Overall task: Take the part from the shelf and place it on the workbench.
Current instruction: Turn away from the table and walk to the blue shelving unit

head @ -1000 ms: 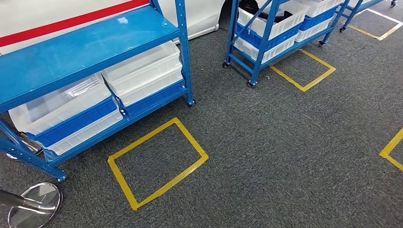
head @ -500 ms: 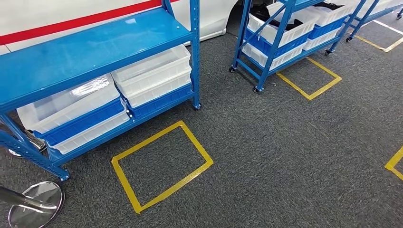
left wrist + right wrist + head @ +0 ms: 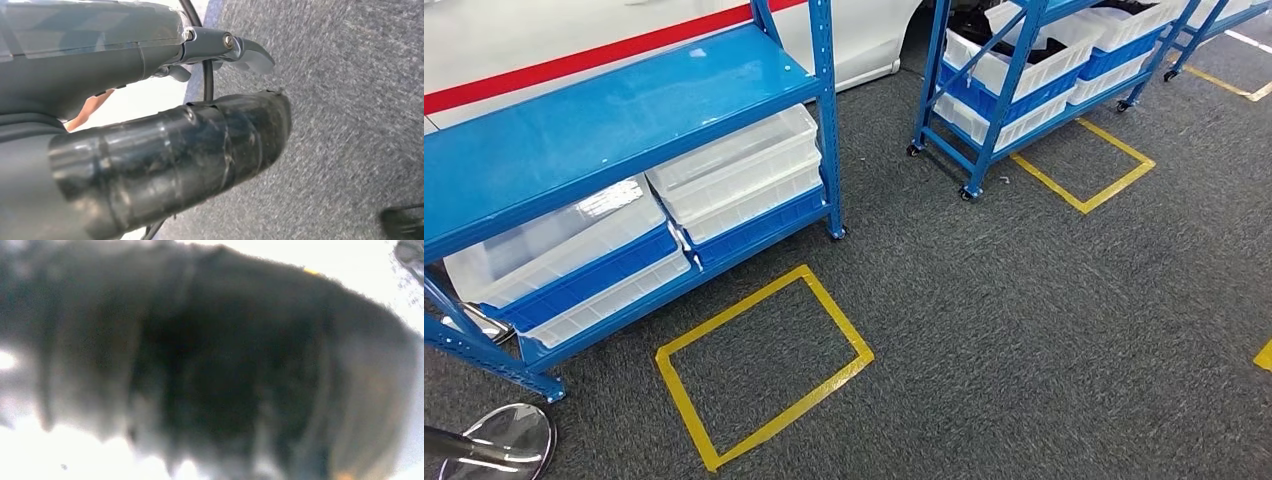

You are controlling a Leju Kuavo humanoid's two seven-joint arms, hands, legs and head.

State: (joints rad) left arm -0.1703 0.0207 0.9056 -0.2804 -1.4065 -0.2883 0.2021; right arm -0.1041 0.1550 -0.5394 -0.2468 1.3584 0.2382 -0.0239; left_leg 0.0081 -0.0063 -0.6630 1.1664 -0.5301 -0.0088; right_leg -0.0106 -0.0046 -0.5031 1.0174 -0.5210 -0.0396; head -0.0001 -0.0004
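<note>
Oddly, no writing reads; left hand (image 3: 165, 125) open and empty, right hand (image 3: 215, 375) grip unclear.

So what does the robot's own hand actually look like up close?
The left hand has a smooth grey cover, a thick glossy black part like wrapped tape, and paler grey fingers joined by a small metal screw, with a thin black cable behind. The right wrist view is too blurred to tell.

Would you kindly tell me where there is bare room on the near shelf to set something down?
The top deck of the near blue shelf lies bare between its uprights. The tier beneath is crowded with clear bins stacked on blue bins. The yellow tape square frames open carpet.
</note>
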